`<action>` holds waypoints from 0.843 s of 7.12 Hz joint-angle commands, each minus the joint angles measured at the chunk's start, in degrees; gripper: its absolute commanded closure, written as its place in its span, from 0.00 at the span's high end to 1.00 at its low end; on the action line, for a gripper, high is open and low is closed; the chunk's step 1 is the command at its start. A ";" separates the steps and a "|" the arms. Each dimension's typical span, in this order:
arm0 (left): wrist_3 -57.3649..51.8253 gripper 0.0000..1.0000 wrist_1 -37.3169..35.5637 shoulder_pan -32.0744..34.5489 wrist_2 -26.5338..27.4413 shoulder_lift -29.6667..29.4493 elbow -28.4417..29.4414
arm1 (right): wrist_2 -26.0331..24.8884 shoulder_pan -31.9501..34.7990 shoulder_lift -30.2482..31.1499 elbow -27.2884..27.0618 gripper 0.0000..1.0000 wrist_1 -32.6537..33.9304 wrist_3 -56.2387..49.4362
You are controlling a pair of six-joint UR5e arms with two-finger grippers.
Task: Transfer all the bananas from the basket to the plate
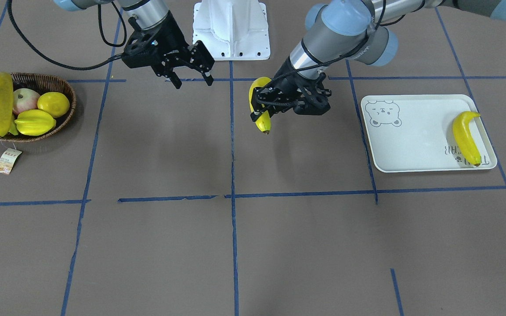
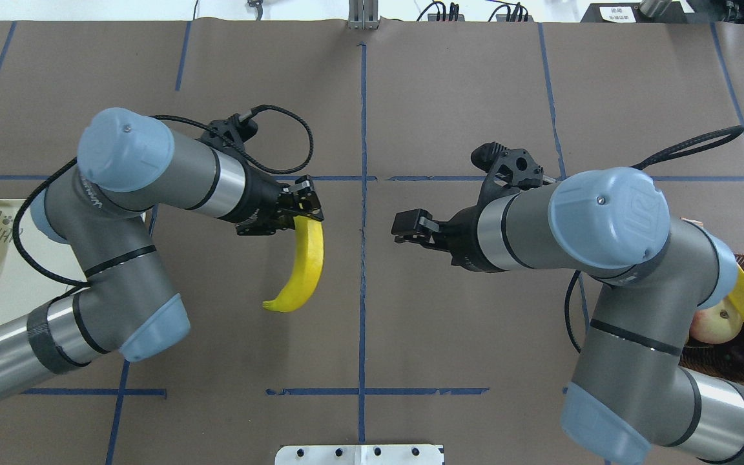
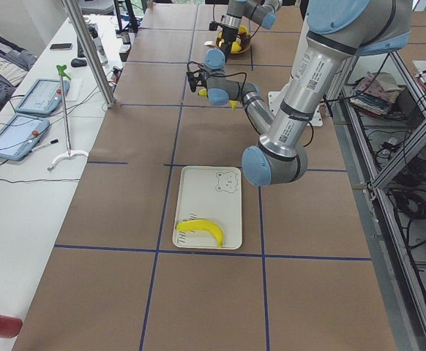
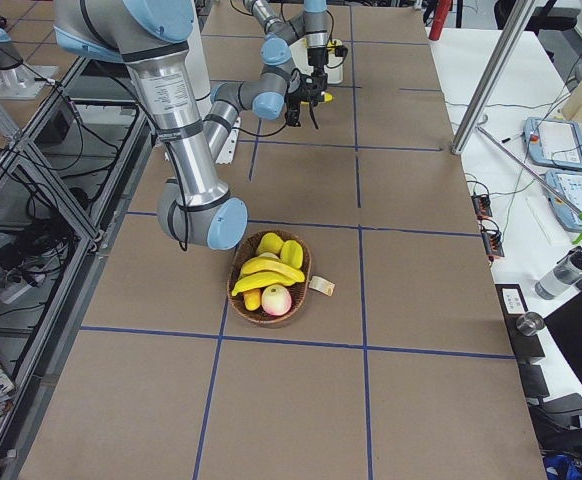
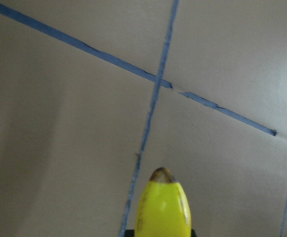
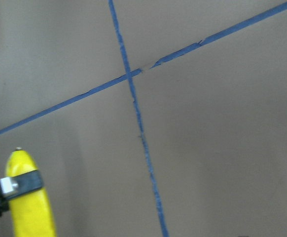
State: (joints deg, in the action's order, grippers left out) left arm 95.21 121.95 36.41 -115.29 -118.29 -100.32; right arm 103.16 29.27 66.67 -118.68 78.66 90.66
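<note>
The matte brown paper surface (image 1: 305,245) is filling the whole frame, with blue tape lines cutting it into squares. The plate (image 1: 415,140), a smooth off-white rounded rectangle, is sitting at the right of the front-facing view and showing a grey bear face (image 1: 382,114). Its grey lettering is lying upside down and partly covered, so I'm not reading it. The dark woven wicker basket (image 1: 37,77) is sitting far left, holding the remaining bananas (image 1: 2,103).

The left end effector (image 1: 259,115) is clenching a glossy curved held banana (image 1: 257,90) near centre, off the surface. The right end effector (image 1: 193,81) is hanging released, fingers spread, at upper left of centre. One delivered banana (image 1: 466,138) is lying along the plate's right edge. The basket's paper tag (image 1: 8,161) is trailing below it, its print too small to read.
</note>
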 commanded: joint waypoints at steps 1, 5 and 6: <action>-0.46 0.00 -2.14 4.17 0.06 8.56 -3.54 | 3.35 4.11 1.36 -0.06 1.00 10.58 -9.23; -10.28 0.00 -2.33 9.11 0.06 26.32 -7.26 | 12.39 14.38 10.73 -0.50 1.00 13.45 -23.19; -12.22 0.00 -2.25 9.90 0.06 28.79 -6.39 | 12.77 16.23 14.16 -1.03 1.00 13.45 -29.25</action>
State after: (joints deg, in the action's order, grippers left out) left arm 85.97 119.67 45.33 -115.22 -93.42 -107.32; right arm 114.26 42.68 76.85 -119.28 91.99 68.22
